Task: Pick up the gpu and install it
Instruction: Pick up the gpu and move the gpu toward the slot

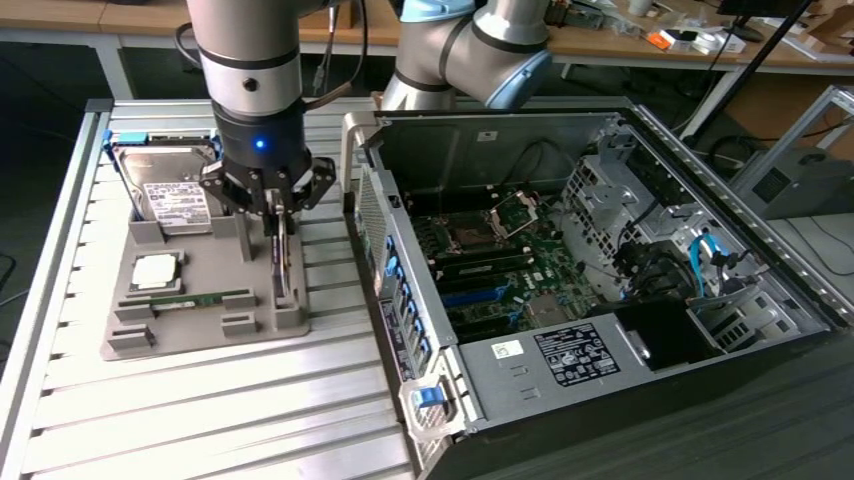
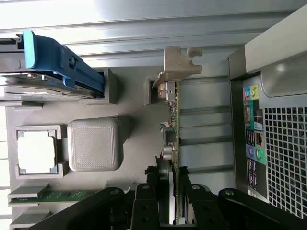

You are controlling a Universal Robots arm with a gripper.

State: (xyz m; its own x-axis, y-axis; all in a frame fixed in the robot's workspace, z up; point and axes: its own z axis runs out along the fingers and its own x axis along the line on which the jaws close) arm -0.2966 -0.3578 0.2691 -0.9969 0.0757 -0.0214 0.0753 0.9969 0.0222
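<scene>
gpu (image 1: pixel 276 262) (image 2: pixel 174 129): dark thin card, stood on its long edge in a slot of the grey fixture (image 1: pixel 200 322) (image 2: pixel 136 143); seen edge-on in both views.
Long axis: laid level, running roughly parallel to the near side wall of the computer case (image 1: pixel 534 130) (image 2: pixel 278 143).
Bracket (image 2: pixel 180 62): pale metal strip, carried at the card end that points toward the hard-drive end of the fixture; the opposite end points toward the memory-stick end.
End effector (image 1: pixel 275 225) (image 2: pixel 173 206): lowered from above over the card; its black fingers (image 2: pixel 144 203) are clamped on the gpu, one against each face.
Raised grey block (image 2: pixel 93 143): set just beside the card, on the side away from the case.
Processor chip (image 1: pixel 156 268) (image 2: pixel 36 151): seated in a square pocket beyond the block.
Green memory stick (image 1: pixel 187 299) (image 2: pixel 57 195): laid flat in a shallow groove, near the chip.
Hard drive (image 1: pixel 174 195) (image 2: pixel 29 86): silver with a white label, held in a blue carrier (image 2: pixel 62 67) at the fixture's far end.
Case interior: opened upward, with the motherboard (image 1: pixel 507 270) exposed; placed on the exterior view's right of the fixture.
Worktop (image 1: pixel 240 400) (image 2: pixel 144 24): slatted aluminium, carrying the fixture and the case.
</scene>
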